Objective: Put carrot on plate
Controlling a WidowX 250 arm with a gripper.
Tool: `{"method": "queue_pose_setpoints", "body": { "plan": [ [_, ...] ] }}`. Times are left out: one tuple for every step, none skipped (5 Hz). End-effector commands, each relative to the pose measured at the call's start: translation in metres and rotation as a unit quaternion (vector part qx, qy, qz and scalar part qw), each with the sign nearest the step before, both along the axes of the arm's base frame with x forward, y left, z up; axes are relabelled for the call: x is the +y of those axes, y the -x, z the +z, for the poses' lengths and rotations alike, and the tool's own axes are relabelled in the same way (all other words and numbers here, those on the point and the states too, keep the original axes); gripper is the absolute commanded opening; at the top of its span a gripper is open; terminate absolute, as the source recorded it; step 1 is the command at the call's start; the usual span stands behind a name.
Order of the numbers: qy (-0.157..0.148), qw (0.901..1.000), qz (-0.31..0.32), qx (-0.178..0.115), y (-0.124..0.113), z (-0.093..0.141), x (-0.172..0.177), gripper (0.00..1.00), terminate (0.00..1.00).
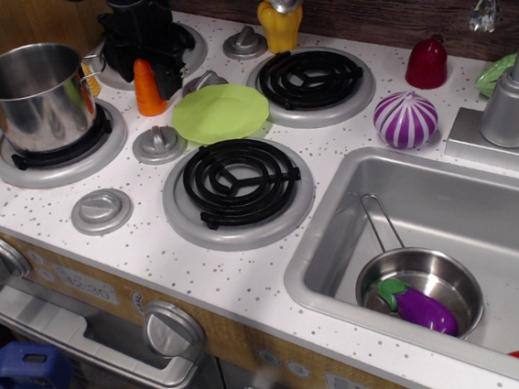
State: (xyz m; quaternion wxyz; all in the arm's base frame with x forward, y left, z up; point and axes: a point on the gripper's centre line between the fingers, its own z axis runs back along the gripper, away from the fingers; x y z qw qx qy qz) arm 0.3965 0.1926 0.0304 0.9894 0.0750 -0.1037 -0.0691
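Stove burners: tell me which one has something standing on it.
The front-left burner: the steel pot stands on it. The two black coil burners beside the plate are bare; the back-left one is mostly hidden by the gripper.

One carrot (146, 86), one green plate (221, 113), one steel pot (34, 95), four black burners (236, 180), four grey knobs (101, 211), one purple onion (405, 119), one eggplant (418, 306)
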Motion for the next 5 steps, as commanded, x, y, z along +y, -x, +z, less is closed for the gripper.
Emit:
{"method": "queue_pose_setpoints", "body": {
  "plan": [
    [-0.011, 0.9997, 0.011, -0.017, -0.001, 0.018, 0.005, 0.0, 0.0],
    [-0.019, 0.9996, 0.016, -0.014, -0.001, 0.029, 0.005, 0.0, 0.0],
    [-0.04, 0.9989, 0.022, -0.012, -0.003, 0.047, 0.0, 0.0, 0.0],
    [-0.055, 0.9979, 0.031, -0.013, -0.007, 0.067, -0.011, 0.0, 0.0],
    [-0.042, 0.9985, 0.033, -0.008, -0.013, 0.082, -0.025, 0.0, 0.0]
  ]
}}
